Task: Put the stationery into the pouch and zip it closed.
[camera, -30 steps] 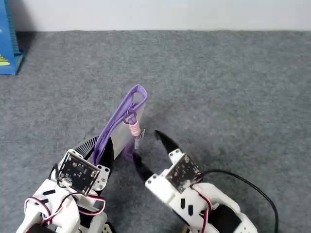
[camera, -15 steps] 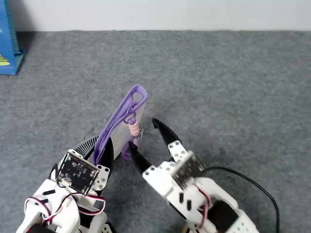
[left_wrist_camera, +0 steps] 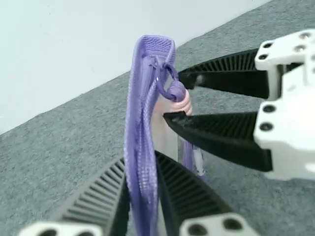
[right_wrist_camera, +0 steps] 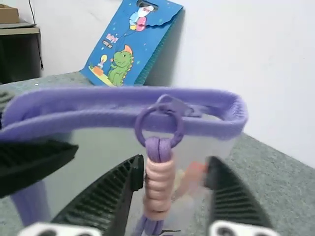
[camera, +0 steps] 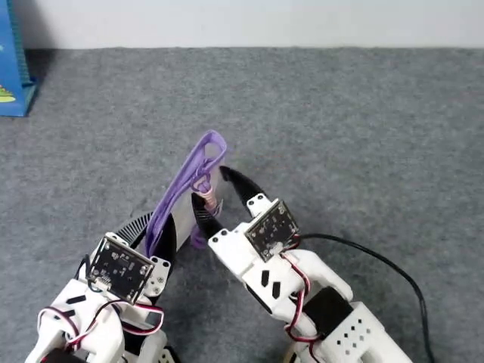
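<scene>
Left wrist view showed the left gripper (left_wrist_camera: 141, 164) with ribbed black jaws clamped on the purple woven zip band of the clear plastic pouch (left_wrist_camera: 142, 98), upright over the grey felted table (left_wrist_camera: 49, 162), while beyond, the right gripper (left_wrist_camera: 172, 96) had its jaws apart astride the pink coiled pull (left_wrist_camera: 183, 102).

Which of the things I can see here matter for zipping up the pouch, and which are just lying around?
For the job:
- pouch, gripped by the left hand
- zip pull, between the fingers of the open right hand

Lying about:
- blue gift bag, far off to the side
- black cable, by the right arm
</scene>
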Controlling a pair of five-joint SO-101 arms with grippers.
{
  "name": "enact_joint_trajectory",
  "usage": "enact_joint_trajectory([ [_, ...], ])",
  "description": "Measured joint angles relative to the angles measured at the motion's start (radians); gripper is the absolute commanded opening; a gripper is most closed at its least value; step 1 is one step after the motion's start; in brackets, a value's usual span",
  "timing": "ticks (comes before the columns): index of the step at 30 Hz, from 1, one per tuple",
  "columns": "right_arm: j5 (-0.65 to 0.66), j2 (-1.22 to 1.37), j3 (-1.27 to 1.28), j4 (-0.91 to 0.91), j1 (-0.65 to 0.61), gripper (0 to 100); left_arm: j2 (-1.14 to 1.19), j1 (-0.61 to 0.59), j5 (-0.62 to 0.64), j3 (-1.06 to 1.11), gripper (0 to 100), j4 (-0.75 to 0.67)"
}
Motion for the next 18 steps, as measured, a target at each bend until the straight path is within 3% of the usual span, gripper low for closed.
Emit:
enact_joint_trajectory([
  [4,0.005,0.0,-0.003,0.0,0.008,1.3,0.0,-0.002,0.0,0.0,1,0.0],
  [8,0.092,0.0,-0.005,-0.002,0.026,0.8,0.0,0.0,0.0,0.0,1,0.0],
  [18,0.288,0.0,-0.058,-0.057,0.339,0.8,0.0,0.002,-0.002,0.0,1,0.0],
])
